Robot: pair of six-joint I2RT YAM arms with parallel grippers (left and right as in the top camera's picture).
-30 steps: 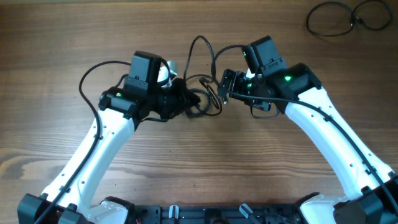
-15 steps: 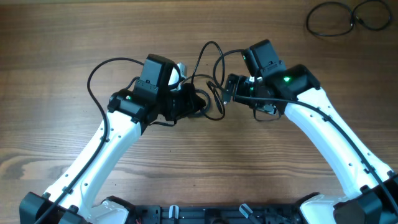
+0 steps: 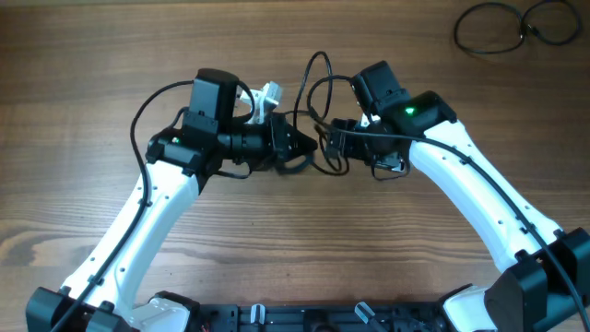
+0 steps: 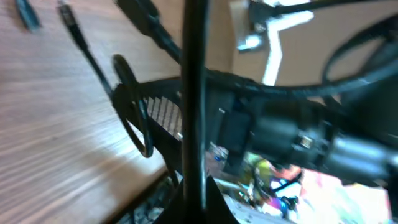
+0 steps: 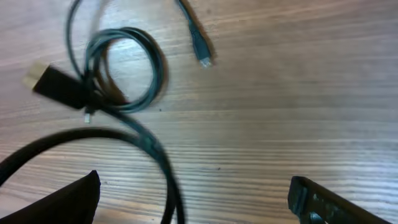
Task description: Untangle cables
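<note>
The tangled cables lie at the middle of the table, thin black cords curling in loops between my two grippers. My left gripper is shut on one cable, which runs straight up from the jaws in the blurred left wrist view. My right gripper faces it from the right, open. In the right wrist view a cable strand passes between the wide-apart fingers, touching neither. Beyond them lie a small cable loop, a plug end and a gold-tipped plug.
A separate coil of black cable rests at the far right corner of the wooden table. Thicker black wires arc from the arms. The two grippers stand very close together.
My left gripper has pushed right with its cable, closing on the right gripper. The cable loops have shifted up and right. The right gripper has lowered slightly, staying open.
</note>
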